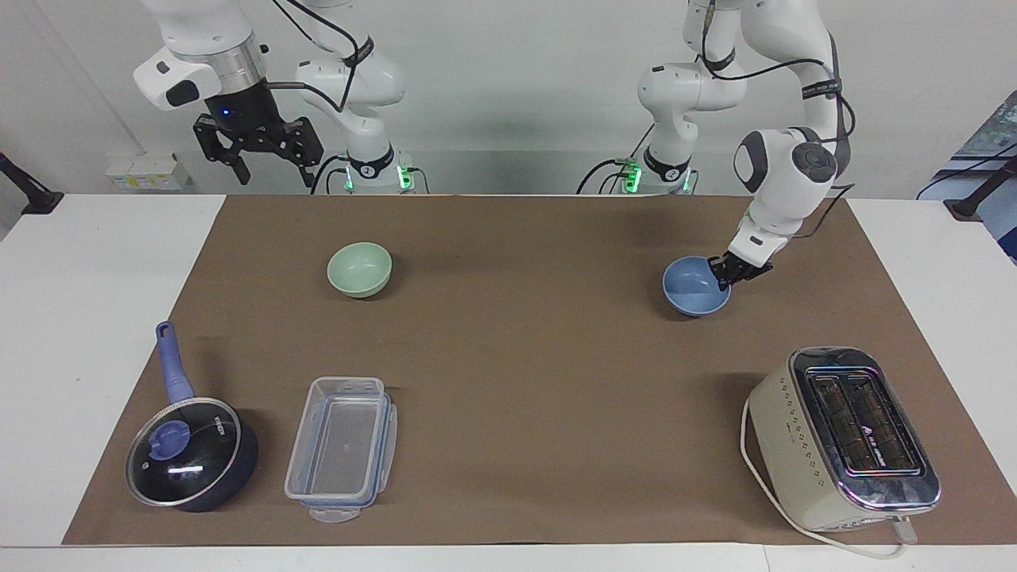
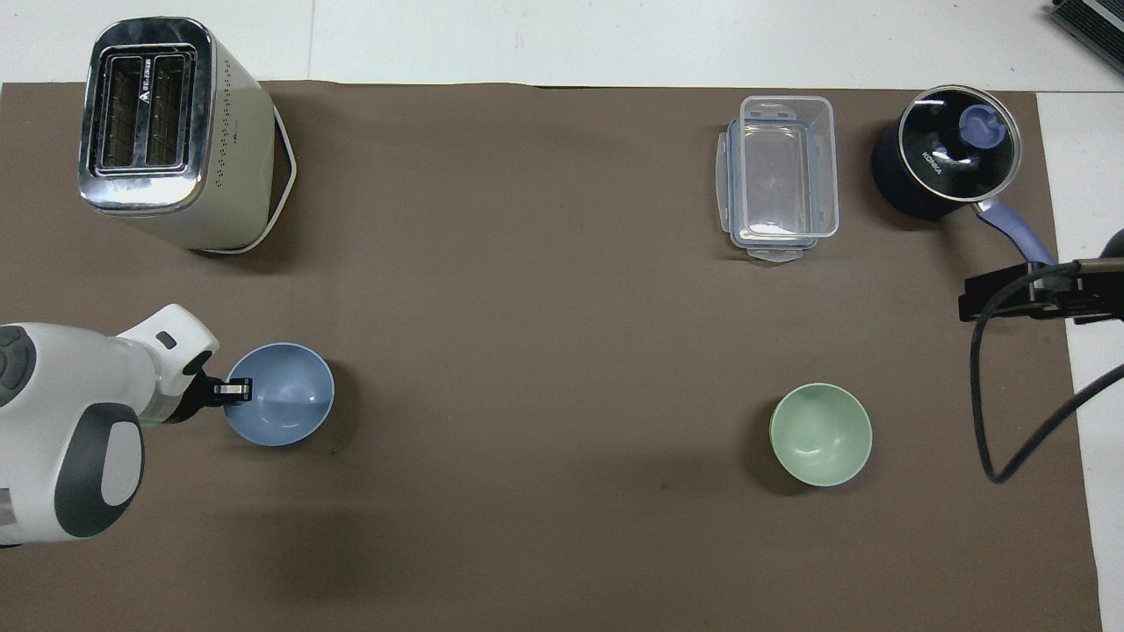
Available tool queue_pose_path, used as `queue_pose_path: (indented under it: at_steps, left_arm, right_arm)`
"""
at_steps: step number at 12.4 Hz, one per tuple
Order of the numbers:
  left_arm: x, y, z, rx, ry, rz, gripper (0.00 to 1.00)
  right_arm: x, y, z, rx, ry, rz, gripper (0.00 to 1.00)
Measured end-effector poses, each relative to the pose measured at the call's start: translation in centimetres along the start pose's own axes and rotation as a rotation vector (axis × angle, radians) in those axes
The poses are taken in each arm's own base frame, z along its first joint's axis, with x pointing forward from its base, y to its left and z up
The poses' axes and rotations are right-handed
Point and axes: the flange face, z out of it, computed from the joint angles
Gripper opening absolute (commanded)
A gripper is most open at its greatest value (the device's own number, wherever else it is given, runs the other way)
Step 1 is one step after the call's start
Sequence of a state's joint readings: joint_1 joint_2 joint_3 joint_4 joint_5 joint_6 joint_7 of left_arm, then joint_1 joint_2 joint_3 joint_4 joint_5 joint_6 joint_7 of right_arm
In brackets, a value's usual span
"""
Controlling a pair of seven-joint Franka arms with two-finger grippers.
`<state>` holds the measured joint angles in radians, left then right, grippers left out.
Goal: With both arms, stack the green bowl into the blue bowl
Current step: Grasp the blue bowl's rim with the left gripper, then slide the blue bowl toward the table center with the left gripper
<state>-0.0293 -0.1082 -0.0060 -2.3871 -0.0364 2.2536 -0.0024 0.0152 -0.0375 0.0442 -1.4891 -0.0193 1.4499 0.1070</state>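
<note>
The blue bowl [image 1: 691,287] sits on the brown mat toward the left arm's end of the table, also in the overhead view [image 2: 285,395]. My left gripper [image 1: 729,272] is shut on its rim, on the side toward that end of the table [image 2: 235,387]. The green bowl [image 1: 359,268] stands upright on the mat toward the right arm's end, also in the overhead view [image 2: 821,433]. My right gripper [image 1: 274,176] is open and empty, held high over the table's edge at the right arm's end [image 2: 1010,296], and waits there.
A cream toaster [image 1: 842,437] stands farther from the robots than the blue bowl. A clear plastic container [image 1: 342,449] and a lidded dark saucepan [image 1: 191,461] with a blue handle lie farther out than the green bowl. A brown mat [image 1: 516,357] covers the table.
</note>
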Motion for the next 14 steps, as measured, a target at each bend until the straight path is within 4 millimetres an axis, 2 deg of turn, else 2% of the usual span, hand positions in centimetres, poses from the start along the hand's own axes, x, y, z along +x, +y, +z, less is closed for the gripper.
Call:
queue_pose_path:
  at_steps: [3,6,10,14]
  left_arm:
    - [1.4,1.2,-4.1,-0.004,0.011,0.021,0.00]
    - [1.7,5.0,-5.4,-0.073,0.029,0.065,0.00]
    - [1.0,11.6,-4.2,-0.163,0.021,0.141,0.00]
    - [-1.2,18.8,-0.8,-0.176,0.064,0.190,0.00]
  right_arm:
    - [0.2,0.1,0.2,0.000,-0.004,0.006,1.00]
    - [0.5,0.1,0.5,0.000,0.000,0.025,1.00]
    - [0.6,0.4,0.5,0.000,0.000,0.032,1.00]
    - [0.6,0.6,0.7,0.000,-0.003,0.034,1.00]
